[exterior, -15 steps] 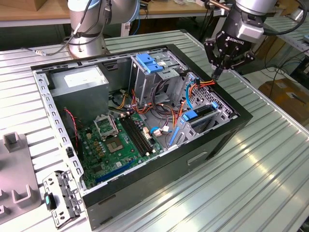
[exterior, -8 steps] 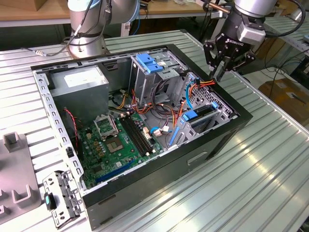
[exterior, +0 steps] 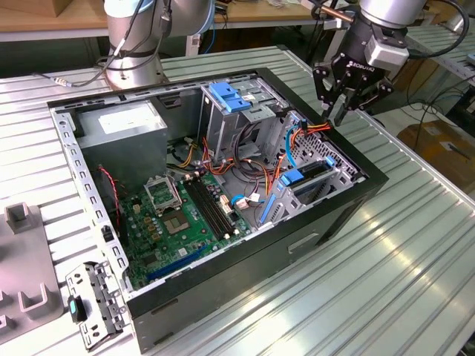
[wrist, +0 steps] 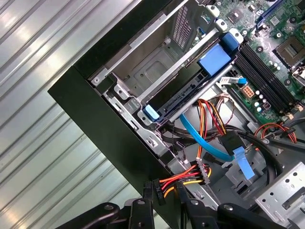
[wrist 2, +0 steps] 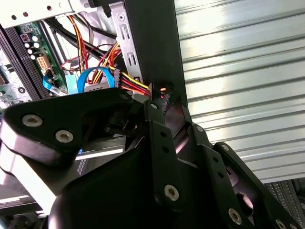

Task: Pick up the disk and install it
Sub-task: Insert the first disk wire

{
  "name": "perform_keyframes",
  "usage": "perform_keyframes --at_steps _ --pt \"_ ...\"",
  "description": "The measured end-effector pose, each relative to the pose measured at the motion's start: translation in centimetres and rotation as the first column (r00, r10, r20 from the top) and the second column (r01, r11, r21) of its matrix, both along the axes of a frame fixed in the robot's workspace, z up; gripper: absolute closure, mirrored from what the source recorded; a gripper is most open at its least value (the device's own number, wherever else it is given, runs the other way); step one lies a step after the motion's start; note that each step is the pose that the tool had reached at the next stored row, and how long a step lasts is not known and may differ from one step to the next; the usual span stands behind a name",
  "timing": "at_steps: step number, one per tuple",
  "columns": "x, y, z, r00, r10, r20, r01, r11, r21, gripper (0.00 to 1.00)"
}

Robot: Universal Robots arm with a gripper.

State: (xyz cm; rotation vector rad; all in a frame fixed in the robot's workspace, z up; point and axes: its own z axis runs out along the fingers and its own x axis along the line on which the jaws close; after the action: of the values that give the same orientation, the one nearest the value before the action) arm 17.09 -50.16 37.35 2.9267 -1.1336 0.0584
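Robotics lab or workshop: a robot arm (exterior: 133,44) stands mounted on a ribbed metal table (exterior: 371,282) beside an opened computer case (exterior: 356,194). Wooden workbenches (exterior: 44,16) and a cardboard box (exterior: 438,144) stand behind.

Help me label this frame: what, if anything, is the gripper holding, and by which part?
The gripper holds nothing yet; its part-open fingers are around the red-yellow power cable's black connector, at the case edge. The disk sits in its bay.

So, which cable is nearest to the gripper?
The red, yellow and orange wire bundle right by the gripper; the flat blue cable lies farther inside the case.
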Motion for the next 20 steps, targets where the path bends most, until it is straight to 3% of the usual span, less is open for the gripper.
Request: perform_keyframes --at_steps 11,15,20 --pt "0.23 -0.03 -0.17 1.0000 0.008 0.0001 -0.008 1.0000 -0.0001 0.69" --pt "0.23 -0.17 -0.32 0.9983 0.059 0.0039 -0.059 0.9983 0.0000 0.69" --pt "0.22 -0.61 -0.73 0.9912 0.132 0.0072 -0.132 0.9912 -0.0002 0.69"
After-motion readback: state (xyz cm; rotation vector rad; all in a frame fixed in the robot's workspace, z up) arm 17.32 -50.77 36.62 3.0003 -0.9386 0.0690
